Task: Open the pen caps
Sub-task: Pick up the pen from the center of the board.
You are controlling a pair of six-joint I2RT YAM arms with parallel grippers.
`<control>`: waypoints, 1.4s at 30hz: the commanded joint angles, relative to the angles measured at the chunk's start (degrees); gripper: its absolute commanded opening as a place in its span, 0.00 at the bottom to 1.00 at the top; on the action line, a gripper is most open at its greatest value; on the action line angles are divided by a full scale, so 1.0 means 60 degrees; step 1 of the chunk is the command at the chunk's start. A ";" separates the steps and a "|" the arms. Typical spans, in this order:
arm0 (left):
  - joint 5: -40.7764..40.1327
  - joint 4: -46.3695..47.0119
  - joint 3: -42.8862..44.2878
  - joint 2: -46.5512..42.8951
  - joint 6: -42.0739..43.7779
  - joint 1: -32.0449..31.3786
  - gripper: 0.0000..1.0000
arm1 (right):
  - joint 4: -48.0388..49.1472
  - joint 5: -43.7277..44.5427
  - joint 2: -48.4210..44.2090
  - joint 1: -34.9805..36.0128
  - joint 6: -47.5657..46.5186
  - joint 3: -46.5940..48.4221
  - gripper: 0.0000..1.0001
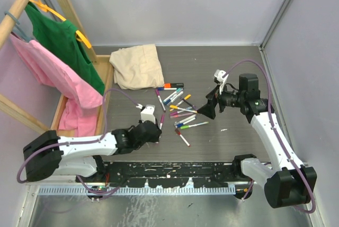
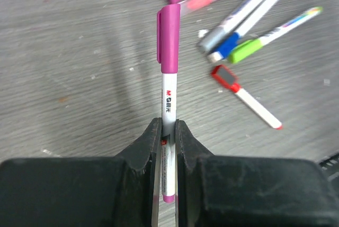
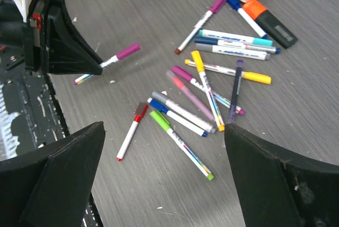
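**One pen pinched, its cap free for the other arm**

The left gripper [image 2: 168,127] is pressed together on the white barrel of one thin pen [image 2: 168,100], near its middle, and holds it above the worktop [image 2: 69,79]. The magenta cap [image 2: 169,39] is on the pen (not yet pulled). It sticks out to one side of the fingers, so the long axis of the pen runs across the line of the gripper.

From above, this capped end seems to point toward the far side, at the left edge of the pile of other pens [image 1: 180,111]. The right gripper [image 1: 204,111] is spread wide and holds nothing. It hangs over the pile, to the right of the held pen and well apart from it. So it stands beside the pen axis, not in line with it.

I judge that the right arm must take the cap. It should come leftward, close across the cap, then pull along the axis, away from the left gripper.
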 commanded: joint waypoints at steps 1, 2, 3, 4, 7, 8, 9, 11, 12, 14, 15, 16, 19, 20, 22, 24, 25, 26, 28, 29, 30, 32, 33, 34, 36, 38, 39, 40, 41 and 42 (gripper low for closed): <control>0.0766 0.3330 -0.0651 -0.0889 0.1256 0.0034 0.00 | -0.0068 -0.1035 -0.0047 0.0130 -0.0436 0.0017 1.00; 0.0851 0.3690 -0.0804 -0.1006 0.1314 0.0029 0.00 | -0.0084 -0.1138 -0.0047 0.0145 -0.0484 -0.0004 1.00; 0.0934 0.4089 -0.0944 -0.1108 0.1380 0.0034 0.00 | -0.0112 -0.1229 -0.0052 0.0168 -0.0527 -0.0013 1.00; 0.1016 0.4488 -0.1096 -0.1190 0.1478 0.0034 0.00 | -0.0115 -0.1330 -0.0062 0.0168 -0.0560 -0.0036 1.00; 0.1143 0.5497 -0.1472 -0.1407 0.1676 0.0044 0.00 | -0.0088 -0.1690 -0.0067 0.0248 -0.0613 -0.0103 1.00; 0.1202 0.5873 -0.1582 -0.1458 0.1722 0.0050 0.00 | -0.0079 -0.1806 -0.0057 0.0278 -0.0633 -0.0135 1.00; 0.1238 0.6123 -0.1664 -0.1516 0.1763 0.0062 0.00 | -0.0045 -0.1899 -0.0037 0.0322 -0.0639 -0.0161 1.00; 0.1387 0.6677 -0.1824 -0.1615 0.1773 0.0119 0.00 | 0.0012 -0.2057 -0.0018 0.0397 -0.0640 -0.0216 1.00; 0.1465 0.7009 -0.1909 -0.1660 0.1756 0.0157 0.00 | 0.0037 -0.2099 -0.0008 0.0440 -0.0629 -0.0239 1.00; 0.1640 0.7798 -0.2143 -0.1736 0.1743 0.0256 0.00 | 0.0138 -0.2132 0.0013 0.0524 -0.0558 -0.0281 1.00; 0.1720 0.8149 -0.2263 -0.1787 0.1741 0.0326 0.00 | 0.0220 -0.2145 0.0014 0.0560 -0.0496 -0.0309 1.00; 0.1774 0.8437 -0.2346 -0.1836 0.1711 0.0384 0.00 | 0.0290 -0.2152 0.0017 0.0583 -0.0437 -0.0340 1.00; 0.1985 0.8767 -0.2409 -0.2038 0.1670 0.0548 0.00 | 0.0517 -0.2210 0.0042 0.0681 -0.0193 -0.0400 1.00; 0.2059 0.8776 -0.2381 -0.2105 0.1657 0.0582 0.00 | 0.0608 -0.2237 0.0060 0.0721 -0.0130 -0.0434 1.00; 0.2149 0.8817 -0.2348 -0.2205 0.1559 0.0694 0.00 | 0.0801 -0.2272 0.0092 0.0799 0.0081 -0.0495 1.00; 0.2241 0.9043 -0.2360 -0.2239 0.1376 0.0801 0.00 | 0.0984 -0.2302 0.0124 0.0862 0.0262 -0.0547 1.00; 0.2272 0.9223 -0.2371 -0.2227 0.1261 0.0879 0.00 | 0.1093 -0.2320 0.0128 0.0888 0.0367 -0.0571 1.00; 0.2330 0.9373 -0.2386 -0.2218 0.1078 0.0971 0.00 | 0.1247 -0.2315 0.0127 0.0889 0.0535 -0.0587 1.00; 0.2593 0.9697 -0.2389 -0.2169 0.0846 0.1194 0.00 | 0.1517 -0.2338 0.0146 0.0910 0.0824 -0.0622 1.00; 0.2721 0.9839 -0.2377 -0.2128 0.0726 0.1313 0.00 | 0.1634 -0.2350 0.0157 0.0929 0.0951 -0.0652 1.00; 0.2827 0.9946 -0.2349 -0.2081 0.0587 0.1403 0.00 | 0.1751 -0.2370 0.0158 0.0946 0.1083 -0.0661 1.00; 0.2989 1.0165 -0.2301 -0.1973 0.0354 0.1605 0.00 | 0.1965 -0.2451 0.0193 0.0971 0.1325 -0.0701 1.00; 0.3033 1.0285 -0.2272 -0.1886 0.0254 0.1659 0.00 | 0.2103 -0.2516 0.0214 0.0986 0.1444 -0.0722 1.00; 0.3073 1.0394 -0.2247 -0.1806 0.0167 0.1686 0.00 | 0.2231 -0.2611 0.0235 0.1002 0.1575 -0.0758 1.00; 0.3099 1.0633 -0.2192 -0.1592 0.0017 0.1732 0.00 | 0.2463 -0.2716 0.0261 0.1037 0.1803 -0.0819 1.00; 0.3091 1.0915 -0.2151 -0.1348 -0.0049 0.1760 0.00 | 0.2668 -0.2760 0.0286 0.1089 0.1990 -0.0868 1.00; 0.3073 1.1075 -0.2133 -0.1228 -0.0083 0.1770 0.00 | 0.2774 -0.2787 0.0302 0.1129 0.2108 -0.0891 1.00; 0.3069 1.1252 -0.2114 -0.1083 -0.0121 0.1786 0.00 | 0.2906 -0.2807 0.0321 0.1162 0.2233 -0.0916 1.00; 0.3059 1.1401 -0.2091 -0.0962 -0.0156 0.1800 0.00 | 0.3052 -0.2809 0.0329 0.1182 0.2384 -0.0929 1.00; 0.3047 1.1553 -0.2052 -0.0837 -0.0196 0.1828 0.00 | 0.3188 -0.2819 0.0355 0.1199 0.2556 -0.0943 1.00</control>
